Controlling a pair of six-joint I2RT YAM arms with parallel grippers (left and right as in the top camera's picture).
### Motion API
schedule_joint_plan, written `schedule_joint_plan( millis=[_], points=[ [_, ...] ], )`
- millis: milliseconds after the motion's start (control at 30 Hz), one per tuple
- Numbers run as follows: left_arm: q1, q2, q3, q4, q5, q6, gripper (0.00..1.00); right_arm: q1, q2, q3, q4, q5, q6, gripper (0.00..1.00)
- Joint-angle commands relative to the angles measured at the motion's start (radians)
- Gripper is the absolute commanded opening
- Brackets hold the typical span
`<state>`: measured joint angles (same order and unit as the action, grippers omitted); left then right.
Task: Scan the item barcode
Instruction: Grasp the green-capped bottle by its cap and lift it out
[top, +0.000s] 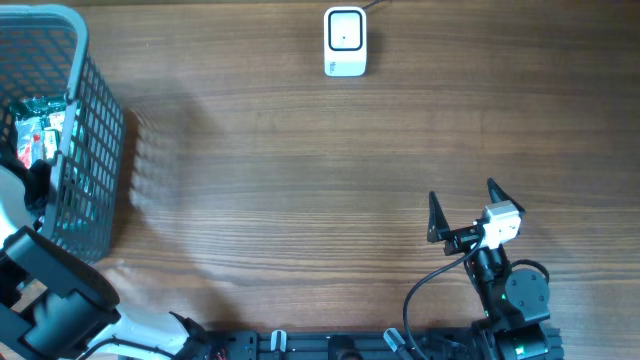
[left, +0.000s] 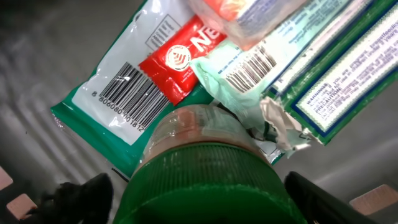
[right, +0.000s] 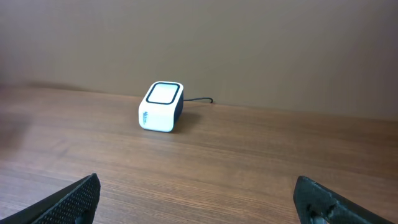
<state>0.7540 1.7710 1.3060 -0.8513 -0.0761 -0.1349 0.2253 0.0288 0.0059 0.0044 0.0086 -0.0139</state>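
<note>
In the left wrist view a bottle with a ribbed green cap (left: 205, 180) fills the foreground, lying on a pile of items. My left gripper (left: 199, 196) is down in the basket, its black fingers (left: 81, 193) on either side of the cap, with a thin gap showing on the left side. Behind the cap lie a green and white packet with a barcode (left: 118, 99), a red sachet (left: 177, 62) and a mint packet with a barcode (left: 249, 68). The white scanner (top: 345, 42) sits at the table's far edge. My right gripper (top: 465, 205) stands open and empty at the front right, facing the scanner (right: 161, 107).
The grey mesh basket (top: 95, 150) stands at the table's left edge, with my left arm (top: 30, 190) reaching into it. Blue and green printed boxes (left: 348, 68) lie on the pile's right. Bare wooden tabletop (top: 300, 200) stretches between basket, scanner and right gripper.
</note>
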Motion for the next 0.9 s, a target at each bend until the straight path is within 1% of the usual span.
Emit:
schedule_joint_plan(
  millis=[0, 267, 400, 533, 667, 800, 867],
  points=[
    [0.006, 0.006, -0.011, 0.003, 0.023, 0.024, 0.72, -0.004, 0.002, 0.000, 0.005, 0.017, -0.012, 1.00],
    [0.006, -0.080, 0.076, -0.001, 0.023, 0.027, 0.62, -0.004, 0.002, 0.000, 0.005, 0.017, -0.012, 1.00],
    [0.006, -0.166, 0.172, -0.001, 0.028, 0.026, 0.61, -0.004, 0.002, 0.000, 0.005, 0.017, -0.012, 1.00],
    [0.005, -0.240, 0.286, 0.000, 0.066, 0.019, 0.60, -0.004, 0.002, 0.000, 0.005, 0.017, -0.012, 1.00],
    [0.000, -0.308, 0.399, 0.000, 0.112, -0.035, 0.58, -0.004, 0.002, 0.000, 0.005, 0.017, -0.012, 1.00],
    [-0.040, -0.375, 0.458, 0.000, 0.147, -0.084, 0.57, -0.004, 0.002, 0.000, 0.005, 0.017, -0.012, 1.00],
    [-0.078, -0.412, 0.462, 0.003, 0.146, -0.086, 0.57, -0.004, 0.002, 0.000, 0.005, 0.017, -0.012, 1.00]
  ],
)
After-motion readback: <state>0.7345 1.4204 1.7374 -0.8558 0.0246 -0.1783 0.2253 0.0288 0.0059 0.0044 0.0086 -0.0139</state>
